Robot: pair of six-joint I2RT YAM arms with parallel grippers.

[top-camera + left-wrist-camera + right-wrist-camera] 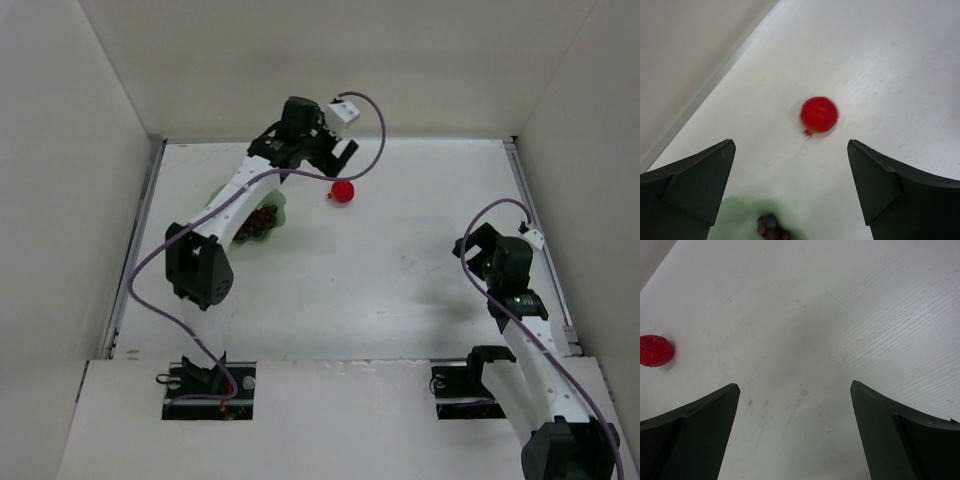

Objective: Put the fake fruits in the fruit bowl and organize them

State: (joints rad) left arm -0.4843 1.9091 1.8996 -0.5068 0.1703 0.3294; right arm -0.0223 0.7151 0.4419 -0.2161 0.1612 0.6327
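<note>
The red round fruit (pixel 343 192) lies on the white table at the back middle; it also shows in the left wrist view (pixel 819 115) and the right wrist view (pixel 655 351). The mint-green fruit bowl (pixel 280 213) sits to its left, partly under the left arm, with the dark grape bunch (pixel 261 222) in it. Bowl (pixel 740 215) and grapes (pixel 771 227) show blurred at the bottom of the left wrist view. My left gripper (pixel 341 160) is open and empty, just above and behind the red fruit. My right gripper (pixel 472 243) is open and empty over bare table at the right.
White walls enclose the table on the left, back and right. A metal rail (pixel 150 190) runs along the left edge. The left arm's purple cable (pixel 372 120) loops over the back of the table.
</note>
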